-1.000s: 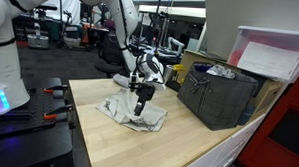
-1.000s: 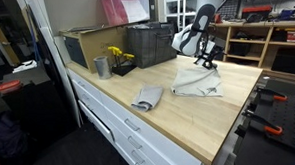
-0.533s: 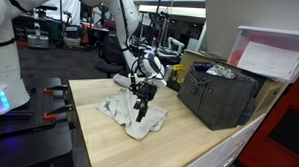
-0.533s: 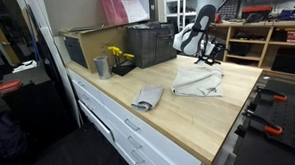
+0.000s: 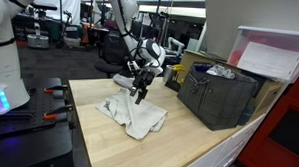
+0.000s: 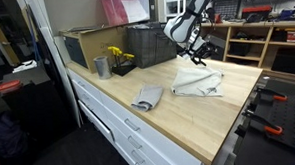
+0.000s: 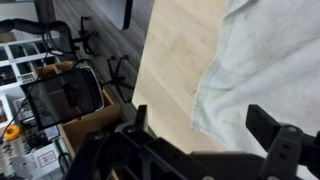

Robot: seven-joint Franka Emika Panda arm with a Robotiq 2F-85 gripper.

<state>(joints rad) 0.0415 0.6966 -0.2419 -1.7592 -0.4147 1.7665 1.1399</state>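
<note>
In the middle of an exterior view, the gripper (image 5: 139,92) hangs just above the white cloth (image 5: 134,116) without touching it. Its fingers stand apart with nothing between them. The cloth lies crumpled on the wooden table (image 5: 105,147), near a dark tote (image 5: 221,98).

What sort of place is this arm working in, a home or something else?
Probably a robotics lab or workshop, not a home: a long light wooden workbench over white drawers, wooden shelving stacked with equipment behind, and a dark grey fabric tote on the bench. The gripper hovers open above a crumpled white cloth.
</note>
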